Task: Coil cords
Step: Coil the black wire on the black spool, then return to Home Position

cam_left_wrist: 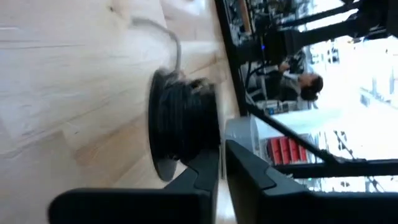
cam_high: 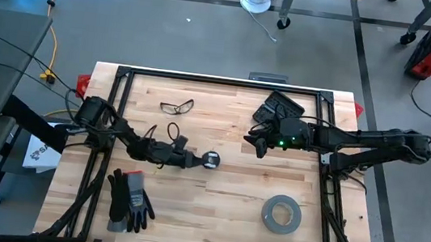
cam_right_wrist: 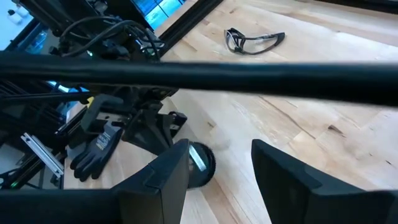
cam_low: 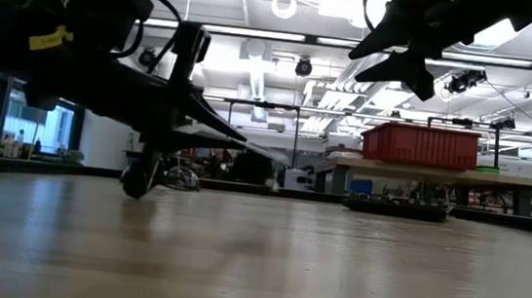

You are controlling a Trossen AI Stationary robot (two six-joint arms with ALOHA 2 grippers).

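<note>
The small black spool (cam_high: pixel 211 160), wound with the thin dark cord, is held in the air above mid-table. A loose strand of cord (cam_left_wrist: pixel 172 38) curves away from it over the wood, and a thin loop (cam_high: pixel 151 132) lies beside the left arm. My left gripper (cam_high: pixel 198 160) lies low and level, coming from the table's left, with its fingers turned one above the other and nearly together at the spool (cam_left_wrist: pixel 183 124). My right gripper (cam_high: pixel 259 148) hangs open above the table, right of the spool, with nothing between its fingers (cam_right_wrist: pixel 273 177). My left gripper has the rim of the spool's upper flange (cam_left_wrist: pixel 216 134) in the narrow slit between its two fingers, one finger (cam_left_wrist: pixel 202 168) under the flange and one above it. It comes in level from the table's left. The spool's lower flange (cam_left_wrist: pixel 163 165) is clear of the table.
Safety glasses (cam_high: pixel 176 106) lie toward the far edge and a dark flat device (cam_high: pixel 280 106) at the far right. A pair of work gloves (cam_high: pixel 128 201) lies near the front left and the grey tape roll (cam_high: pixel 281 213) near the front right. A black frame (cam_high: pixel 220 81) rims the table.
</note>
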